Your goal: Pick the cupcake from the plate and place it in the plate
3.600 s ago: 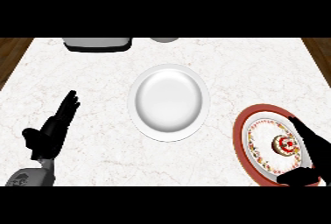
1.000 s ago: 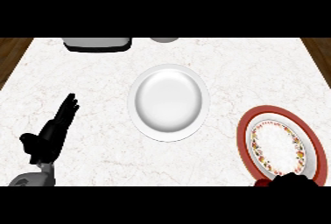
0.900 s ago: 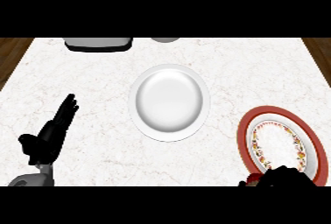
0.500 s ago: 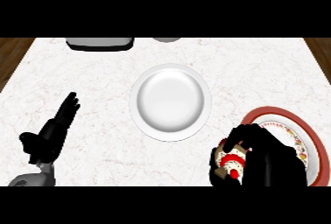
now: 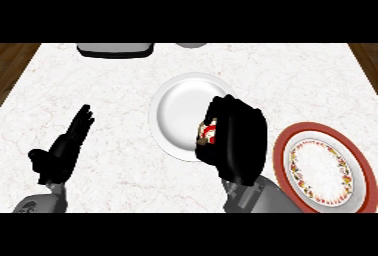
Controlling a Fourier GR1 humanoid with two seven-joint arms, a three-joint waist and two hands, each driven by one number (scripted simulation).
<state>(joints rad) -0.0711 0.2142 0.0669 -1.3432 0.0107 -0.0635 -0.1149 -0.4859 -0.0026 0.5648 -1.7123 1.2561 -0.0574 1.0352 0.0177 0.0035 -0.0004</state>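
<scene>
While the black right hand (image 5: 235, 137) curls round the small red-and-white cupcake (image 5: 208, 133), mostly hiding it, over the right edge of the plain white round plate (image 5: 176, 107), perhaps touching it, the black left hand (image 5: 63, 150) rests with straight fingers at the view's left.

text: none readable | labels: none | numbers: none

The cupcake (image 5: 209, 134) above the white plate's (image 5: 176, 112) right edge.
Red-and-white topping peeks from the curled right hand (image 5: 238, 142); the red-rimmed plate (image 5: 283, 150) lies just beside, rightward.
</scene>
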